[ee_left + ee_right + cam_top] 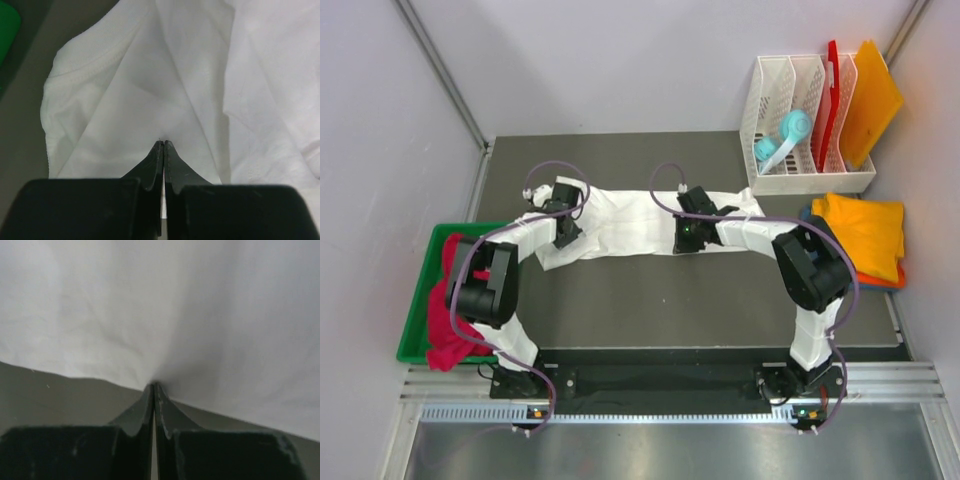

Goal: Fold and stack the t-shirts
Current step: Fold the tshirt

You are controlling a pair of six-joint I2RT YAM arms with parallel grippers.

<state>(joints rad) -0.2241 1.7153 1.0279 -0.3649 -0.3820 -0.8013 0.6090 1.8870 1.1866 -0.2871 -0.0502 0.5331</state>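
Observation:
A large white t-shirt [620, 225] lies stretched in a band across the dark table, left to right. My left gripper [564, 238] is at its left end, and in the wrist view the jaws [164, 143] are shut and empty over the white cloth [150, 75], whose creases run past the tips. My right gripper [686, 240] is at the shirt's near edge right of centre. Its jaws [154, 385] are shut and empty over the hem of the white cloth [175, 305], which runs smoothly past the tips. A crimson-pink t-shirt [445, 310] hangs over a green bin. A yellow-orange t-shirt [865, 230] lies folded at the right, on an orange one [886, 282] and a blue one [807, 212].
The green bin [415, 335] stands at the table's left edge, and its corner [7, 30] shows in the left wrist view. A white rack [770, 90] at the back right holds a teal and white object [785, 135], a red board [832, 90] and an orange board [872, 95]. Grey walls enclose the table.

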